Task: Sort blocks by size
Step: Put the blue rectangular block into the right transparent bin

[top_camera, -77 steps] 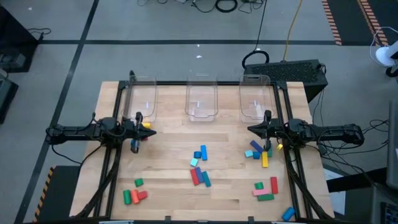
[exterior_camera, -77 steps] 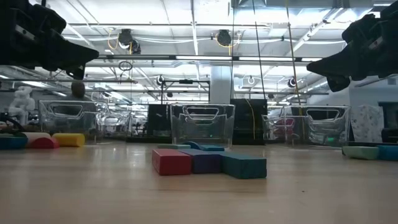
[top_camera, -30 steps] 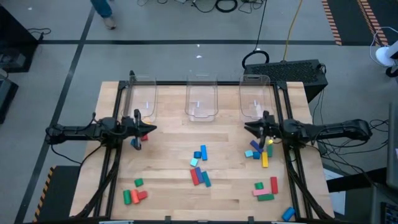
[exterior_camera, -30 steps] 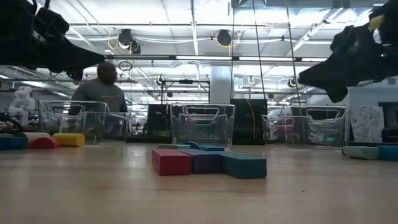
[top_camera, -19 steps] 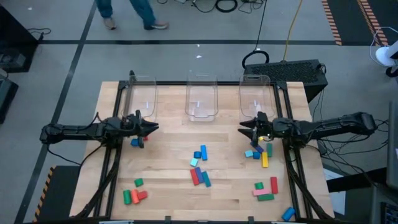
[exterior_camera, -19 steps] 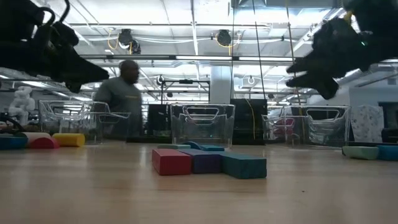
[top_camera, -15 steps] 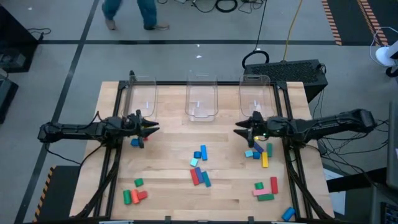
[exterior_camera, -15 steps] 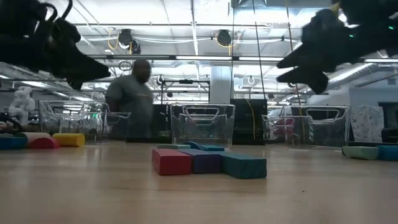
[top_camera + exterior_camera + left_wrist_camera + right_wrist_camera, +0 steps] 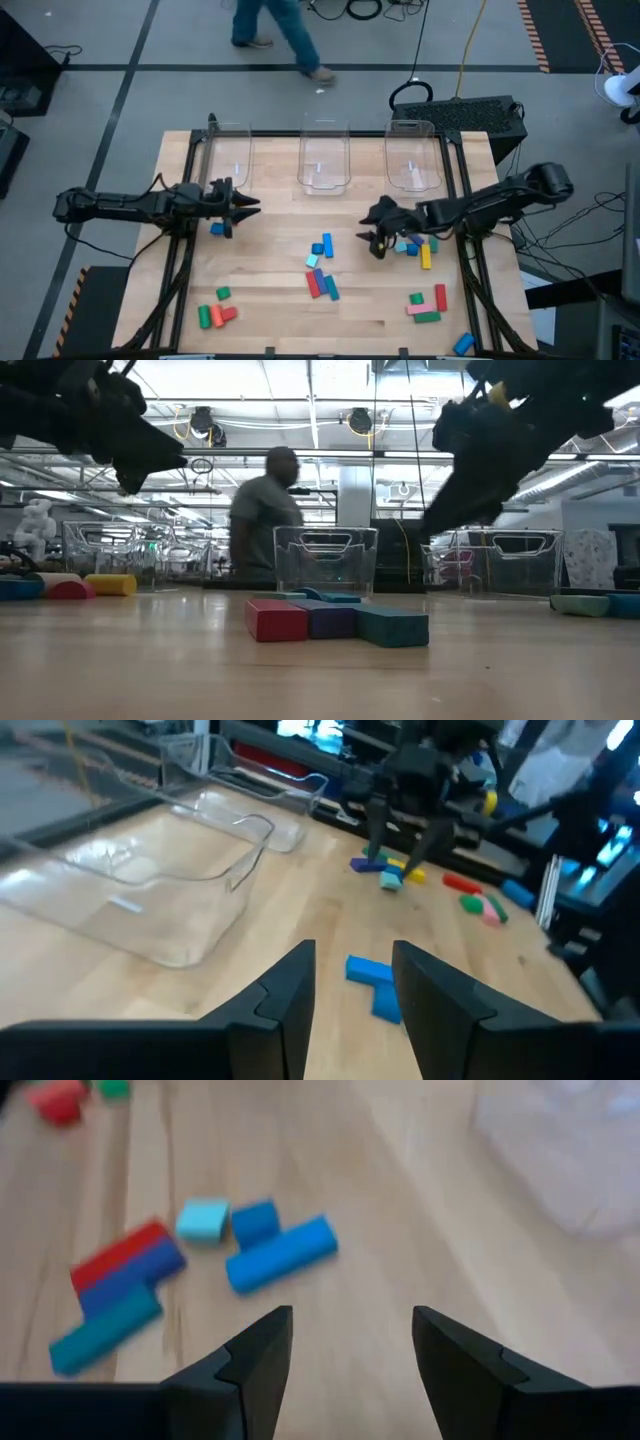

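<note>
Blocks lie scattered on the wooden table (image 9: 270,250). A middle cluster holds a blue bar (image 9: 280,1255), a blue cube (image 9: 255,1220), a light-blue cube (image 9: 203,1220) and red, blue and teal bars (image 9: 322,285) lying flat side by side. My right gripper (image 9: 372,238) hovers open, tipped down, just right of this cluster and left of the right-hand heap of blocks (image 9: 415,245). My left gripper (image 9: 250,206) hangs open and nearly level at the left, above and beyond a blue block (image 9: 217,229). Nothing is between either pair of fingers.
Three clear bins (image 9: 230,160) (image 9: 323,162) (image 9: 412,162) stand along the far edge. More blocks lie near left (image 9: 214,313), near right (image 9: 428,305) and at the near right corner (image 9: 463,343). A person (image 9: 262,520) walks on the floor beyond the table.
My right gripper has swung from the right edge toward the table's middle, tipped downward and opened. My left gripper has opened, rolled a little and crept slightly rightward. No block has moved. The person behind the table has walked from left to right.
</note>
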Controlling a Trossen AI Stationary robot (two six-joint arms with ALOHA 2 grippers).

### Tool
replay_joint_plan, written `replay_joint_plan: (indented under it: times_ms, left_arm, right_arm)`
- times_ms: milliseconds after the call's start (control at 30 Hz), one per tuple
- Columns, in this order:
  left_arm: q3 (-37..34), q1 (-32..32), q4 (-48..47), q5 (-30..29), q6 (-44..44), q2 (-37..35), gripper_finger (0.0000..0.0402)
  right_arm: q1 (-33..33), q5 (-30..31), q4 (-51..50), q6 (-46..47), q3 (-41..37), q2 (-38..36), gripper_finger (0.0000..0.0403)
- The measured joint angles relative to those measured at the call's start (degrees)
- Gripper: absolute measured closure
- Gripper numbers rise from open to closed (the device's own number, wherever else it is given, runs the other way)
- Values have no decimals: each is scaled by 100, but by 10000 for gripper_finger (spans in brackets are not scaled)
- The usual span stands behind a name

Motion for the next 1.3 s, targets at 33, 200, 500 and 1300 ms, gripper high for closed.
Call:
replay_joint_plan:
  times_ms: [33, 200, 500, 1300]
  left_arm:
    - [0, -5, -4, 0, -113, 19, 265]
    - [0, -83, -20, -2, -504, 66, 265]
    - [5, -140, -14, -396, -720, 66, 265]
    - [7, -142, -486, -535, -610, 171, 265]
  right_arm:
    - [55, 1, -348, 106, 87, 2, 209]
    - [321, 2, -2526, 725, 573, -138, 209]
    - [463, 24, -5113, 2262, 728, -234, 209]
    - [314, -173, -4538, 2655, -49, -42, 209]
